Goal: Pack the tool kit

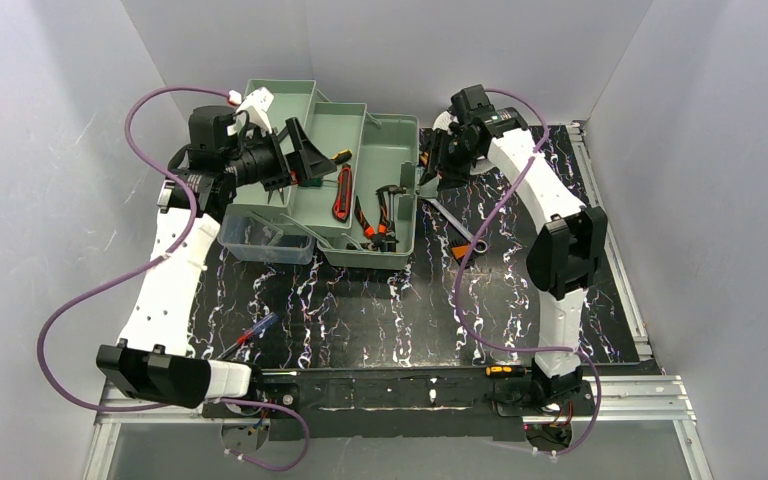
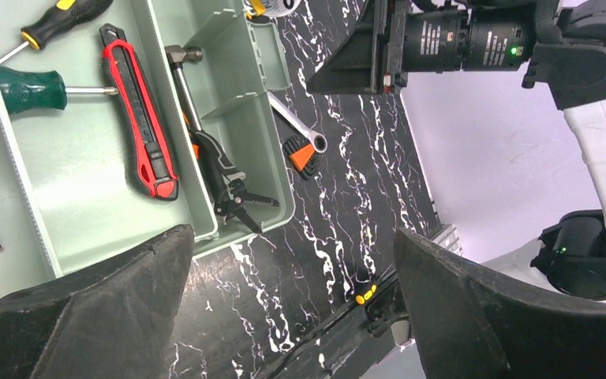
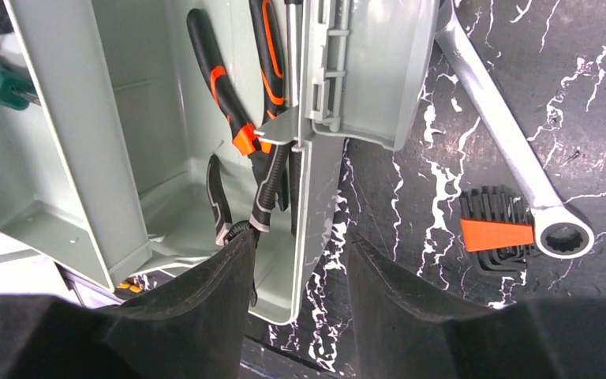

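Observation:
The sage-green toolbox (image 1: 407, 135) lies open at the back of the mat. Its tray holds a red knife (image 2: 138, 118), a green-handled screwdriver (image 2: 28, 88) and a black-and-yellow screwdriver (image 2: 55, 20). Orange-handled pliers (image 3: 237, 118) and a hammer (image 2: 181, 59) lie in the lower compartment. My left gripper (image 1: 295, 155) hovers over the box's left tray, open and empty, and also shows in the left wrist view (image 2: 292, 316). My right gripper (image 3: 300, 276) is open at the box's right wall (image 3: 309, 237), both fingers above it.
A silver wrench (image 3: 513, 166) and an orange-and-black hex key set (image 3: 493, 233) lie on the mat right of the box. A clear plastic case (image 1: 265, 238) sits at the box's front left. A red-and-blue screwdriver (image 1: 250, 335) lies near the left arm. A yellow-handled tool (image 1: 505, 370) rests on the front rail.

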Controlling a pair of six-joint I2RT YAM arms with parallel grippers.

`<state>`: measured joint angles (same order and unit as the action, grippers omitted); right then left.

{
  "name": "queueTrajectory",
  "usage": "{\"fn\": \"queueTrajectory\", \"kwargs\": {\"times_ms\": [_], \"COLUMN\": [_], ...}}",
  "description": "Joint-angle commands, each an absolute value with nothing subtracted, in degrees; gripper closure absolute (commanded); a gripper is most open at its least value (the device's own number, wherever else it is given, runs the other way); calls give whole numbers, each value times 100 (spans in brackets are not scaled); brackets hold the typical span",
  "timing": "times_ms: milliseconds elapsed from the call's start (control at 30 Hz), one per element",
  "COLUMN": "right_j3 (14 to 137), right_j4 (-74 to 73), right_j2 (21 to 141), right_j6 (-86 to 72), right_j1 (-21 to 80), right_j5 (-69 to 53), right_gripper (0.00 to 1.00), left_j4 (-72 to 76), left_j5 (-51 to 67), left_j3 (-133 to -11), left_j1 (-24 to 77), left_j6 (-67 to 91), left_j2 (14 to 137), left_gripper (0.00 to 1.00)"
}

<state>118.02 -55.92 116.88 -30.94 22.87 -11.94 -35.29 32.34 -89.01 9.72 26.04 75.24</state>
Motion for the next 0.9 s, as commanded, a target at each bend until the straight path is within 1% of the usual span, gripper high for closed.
{"fn": "queueTrajectory", "kwargs": {"times_ms": [0,133,267,433,533,667,733,800,867], "right_j3": [11662,11315,11302,11327,11339,10790,10418,10193,10073], "right_j4": [-5827,-5805,-5838,-5975,-6201,-6002,-5740,-5814,-5440], "right_j2": [11177,10983,10966,11212,11392,11366,11282,11345,11429], "right_j6": [-2784,-2727,-2868,-3214,-3521,-4185,-4549,-4812,-5092], "right_j1": [2530,2866,3034,3279,3388,3424,3585,3735,3740], "right_j5": [-1224,-1382,-1582,-1629,-1431,-1585,-1733,-1710,-1907], "right_gripper": [47,47,46,46,46,47,47,47,47], "left_j4": [-3695,-3703,-3701,-3696,-3728,-3746,-3744,-3784,-3954], "left_j5": [3171,3148,3144,3136,3156,3190,3208,3104,2977], "left_j3": [-9278,-9388,-9306,-9167,-9068,-8860,-8718,-8509,-8443], "left_j1": [989,993,989,998,993,997,993,993,993], "left_j6": [2430,2359,2365,2363,2343,2320,2329,2228,2053], "left_j2": [7622,7719,7711,7645,7586,7438,7324,7091,6908], "left_gripper": [2,2,2,2,2,2,2,2,2]}}
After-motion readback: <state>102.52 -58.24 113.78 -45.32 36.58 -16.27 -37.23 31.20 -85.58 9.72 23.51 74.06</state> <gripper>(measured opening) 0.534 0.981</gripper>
